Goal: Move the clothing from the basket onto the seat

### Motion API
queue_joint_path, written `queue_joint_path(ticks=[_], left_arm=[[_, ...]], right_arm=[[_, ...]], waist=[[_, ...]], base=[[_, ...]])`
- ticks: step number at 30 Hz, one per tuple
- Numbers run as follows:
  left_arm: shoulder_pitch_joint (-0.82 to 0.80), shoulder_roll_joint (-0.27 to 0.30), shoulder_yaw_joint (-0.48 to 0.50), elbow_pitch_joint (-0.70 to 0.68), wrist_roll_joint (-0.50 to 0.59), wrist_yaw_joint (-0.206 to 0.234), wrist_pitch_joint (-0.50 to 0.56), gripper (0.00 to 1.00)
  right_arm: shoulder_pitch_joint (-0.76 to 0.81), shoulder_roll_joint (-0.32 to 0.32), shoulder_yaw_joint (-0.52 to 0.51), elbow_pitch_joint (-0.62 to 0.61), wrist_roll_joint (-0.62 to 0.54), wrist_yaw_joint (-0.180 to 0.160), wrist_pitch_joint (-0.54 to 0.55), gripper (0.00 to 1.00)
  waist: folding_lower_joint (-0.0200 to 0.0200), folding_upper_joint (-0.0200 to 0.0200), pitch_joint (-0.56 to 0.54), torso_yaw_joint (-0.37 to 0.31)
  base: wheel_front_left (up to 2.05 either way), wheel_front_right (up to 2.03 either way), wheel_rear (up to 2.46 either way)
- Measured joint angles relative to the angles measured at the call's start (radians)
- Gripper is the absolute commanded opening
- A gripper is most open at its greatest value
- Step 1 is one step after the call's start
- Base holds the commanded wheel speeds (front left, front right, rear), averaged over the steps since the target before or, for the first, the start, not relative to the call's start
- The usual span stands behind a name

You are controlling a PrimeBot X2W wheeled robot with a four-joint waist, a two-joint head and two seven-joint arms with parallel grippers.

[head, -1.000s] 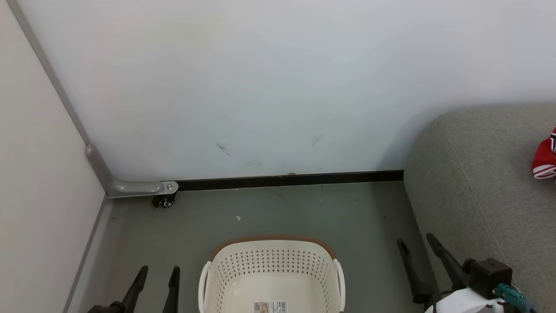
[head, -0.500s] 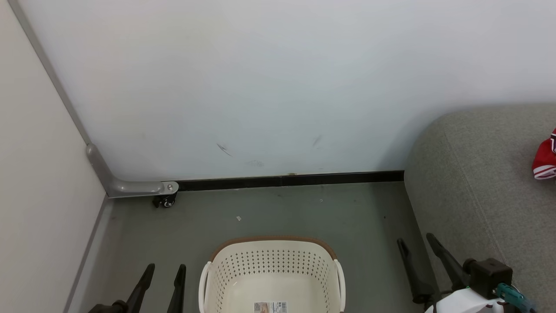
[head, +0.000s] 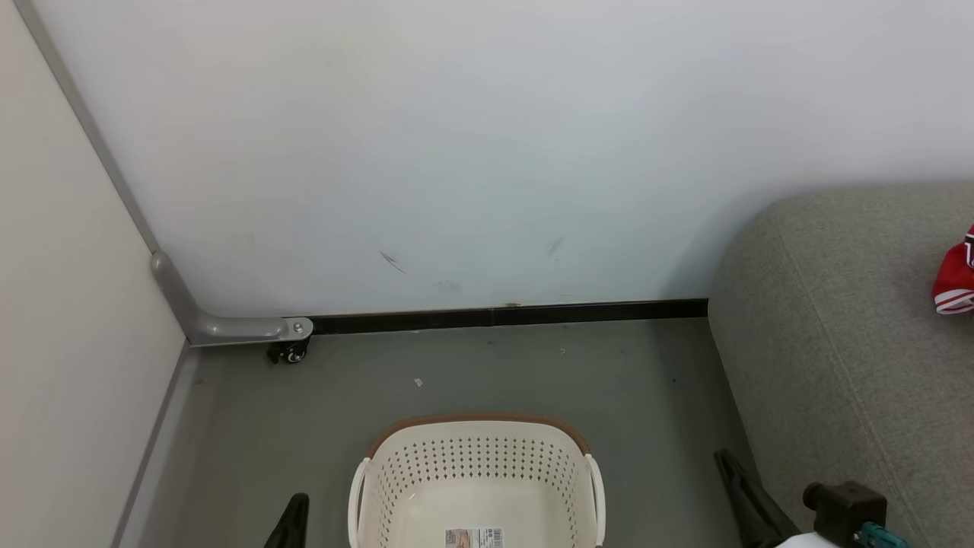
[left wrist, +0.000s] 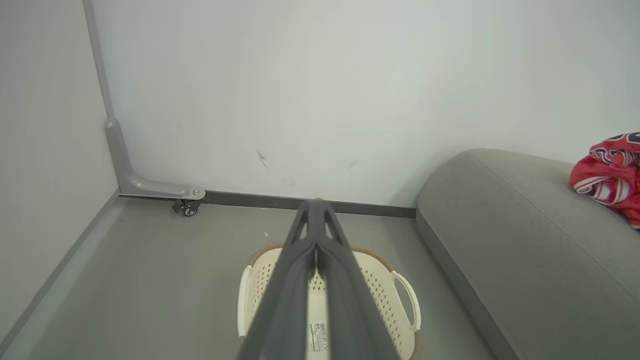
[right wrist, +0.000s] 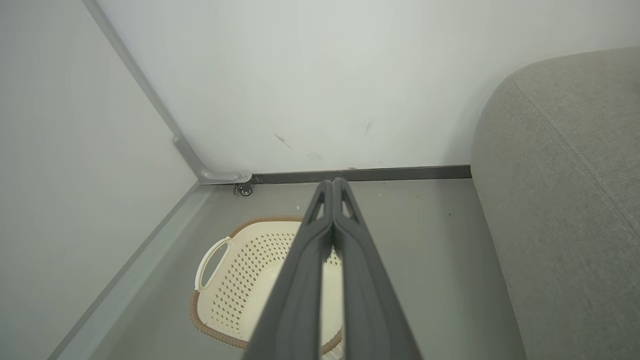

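**A:** Where does the clothing lie?

**B:** Look to 3 o'clock in your head view. The red jersey (head: 954, 280) lies bunched on top of the grey sofa (head: 829, 358), cut by the frame edge. Your left wrist view shows it at 2 o'clock, crumpled on the cushion and well apart from the laundry basket (head: 380, 457).

**A:** And the basket itself?

**B:** It stands on the floor (head: 533, 365) at 6 o'clock, between your two arms. You can see its perforated wall and its bare bottom with the label sticker (head: 473, 537). No cloth shows in it, though the frame cuts off its near end.

**A:** What are the hands doing?

**B:** Your left hand (left wrist: 316, 206) has its two fingers pressed together on nothing. Your right hand (right wrist: 332, 185) is the same. Each points over the basket toward the wall (head: 487, 152).

**A:** So which step am I in?

**B:** I judge the transfer done, so you are at the close. The next move calls for no grasp. Check that the hidden near end of the basket holds nothing. Then park the arms, keeping the right one off the sofa's side at 4 o'clock and both off the brown rim (head: 475, 418).
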Motion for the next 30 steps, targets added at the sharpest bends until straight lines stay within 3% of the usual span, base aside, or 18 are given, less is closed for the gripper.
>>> queue_joint_path(ticks=[17,30], left_arm=[[-0.003,0.001,0.018,0.0,-0.221,0.0,0.054,0.0],[-0.021,0.004,0.04,0.001,-0.384,0.0,0.099,0.0]], right_arm=[[0.002,0.0,-0.002,-0.027,0.266,0.0,0.017,0.0],[-0.002,-0.01,-0.025,-0.026,0.463,0.0,0.065,0.0]], waist=[[0.0007,0.0,0.007,-0.006],[0.011,0.0,0.009,-0.011]], base=[[0.0,0.0,0.0],[0.0,0.0,0.0]])
